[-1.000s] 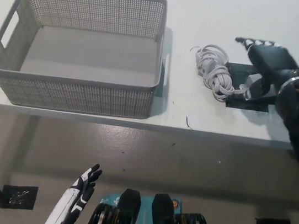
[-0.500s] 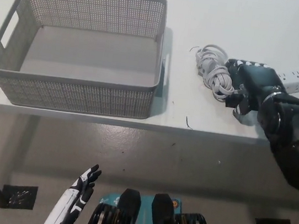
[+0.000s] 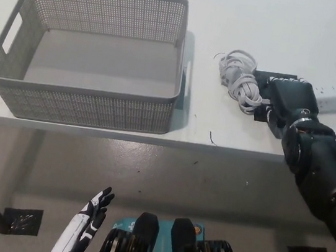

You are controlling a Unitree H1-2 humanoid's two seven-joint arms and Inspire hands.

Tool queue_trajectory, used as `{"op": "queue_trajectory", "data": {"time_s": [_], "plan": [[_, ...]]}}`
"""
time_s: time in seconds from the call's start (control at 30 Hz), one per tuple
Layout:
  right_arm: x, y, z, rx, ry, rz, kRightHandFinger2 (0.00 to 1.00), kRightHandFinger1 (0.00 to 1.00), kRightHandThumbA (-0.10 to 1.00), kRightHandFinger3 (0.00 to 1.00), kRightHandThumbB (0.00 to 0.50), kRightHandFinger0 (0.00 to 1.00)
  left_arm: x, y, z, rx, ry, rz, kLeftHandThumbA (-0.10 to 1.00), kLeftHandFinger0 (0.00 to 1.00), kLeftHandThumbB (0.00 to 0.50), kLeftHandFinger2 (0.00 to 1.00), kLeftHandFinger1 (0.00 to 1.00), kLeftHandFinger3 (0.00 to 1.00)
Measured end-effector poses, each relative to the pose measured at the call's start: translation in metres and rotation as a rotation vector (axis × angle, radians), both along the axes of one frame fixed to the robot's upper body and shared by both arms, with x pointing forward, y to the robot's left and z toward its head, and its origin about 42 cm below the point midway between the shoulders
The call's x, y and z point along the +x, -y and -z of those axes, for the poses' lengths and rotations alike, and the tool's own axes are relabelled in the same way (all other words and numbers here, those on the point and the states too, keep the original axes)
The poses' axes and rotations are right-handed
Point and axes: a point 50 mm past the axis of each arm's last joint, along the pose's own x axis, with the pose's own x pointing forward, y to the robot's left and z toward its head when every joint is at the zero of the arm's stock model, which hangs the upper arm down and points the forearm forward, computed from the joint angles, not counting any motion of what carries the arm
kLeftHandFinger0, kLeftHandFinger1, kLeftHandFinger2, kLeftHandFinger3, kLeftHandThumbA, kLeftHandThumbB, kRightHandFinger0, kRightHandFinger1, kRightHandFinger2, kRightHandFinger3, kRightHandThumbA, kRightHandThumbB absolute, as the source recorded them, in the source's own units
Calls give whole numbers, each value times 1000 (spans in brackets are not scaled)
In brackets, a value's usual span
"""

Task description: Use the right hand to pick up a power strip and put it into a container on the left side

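A white power strip (image 3: 332,98) lies on the white table (image 3: 257,26), right of centre, its coiled white cable (image 3: 241,81) bunched at its left end. My black right hand (image 3: 286,99) lies over the strip's middle, fingers curled around it, so only the strip's right end and the cable show. The strip still rests on the tabletop. A grey perforated basket (image 3: 89,107) stands empty at the table's left. My white left hand (image 3: 86,227) hangs low at the lower left, below the table edge, fingers apart and holding nothing.
The table's front edge (image 3: 153,139) runs across the middle of the picture, with grey floor below. A gap of bare tabletop (image 3: 201,87) separates the basket's right wall from the cable. A black table foot (image 3: 20,220) sits on the floor at the lower left.
My right hand has come down from above the strip and closed over its middle. The strip's free right end has shifted slightly toward me. The left hand and basket have not moved.
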Motion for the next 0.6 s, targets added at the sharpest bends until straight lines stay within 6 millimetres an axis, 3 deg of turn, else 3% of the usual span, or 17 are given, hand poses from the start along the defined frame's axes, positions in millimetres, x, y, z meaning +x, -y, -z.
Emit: {"op": "queue_trajectory", "data": {"time_s": [0.03,0.07,0.1,0.13,0.2,0.33,0.43,0.6], "plan": [[0,1,2,-4,15,0,522,57,-100,388,172,0,0,0,0,0,-1,0,1000,1000,140,1000,1000,1000],[0,1,4,-5,26,0,693,99,-100,529,157,0,0,0,0,0,-1,0,1000,1000,139,1000,1000,1000],[0,1,5,-6,37,0,599,47,-100,479,147,0,0,0,0,0,-1,0,1000,1000,137,1000,1000,1000],[0,1,6,-6,48,-1,502,3,-100,357,112,0,0,0,0,0,-1,0,1000,1000,143,1000,1000,1000],[-1,0,10,-5,75,-4,417,0,-100,225,139,0,0,0,0,0,-2,0,1000,1000,148,1000,1000,1000],[-2,-2,17,-3,130,-14,426,0,-100,84,133,0,0,0,0,0,-2,0,1000,1000,147,1000,1000,1000],[-3,-2,21,-2,161,-23,454,0,-100,303,127,0,0,0,0,0,-2,0,1000,1000,143,1000,1000,1000],[-5,1,27,-9,217,-35,514,34,-100,412,117,0,0,0,0,0,-2,0,1000,1000,135,1000,1000,1000]]}}
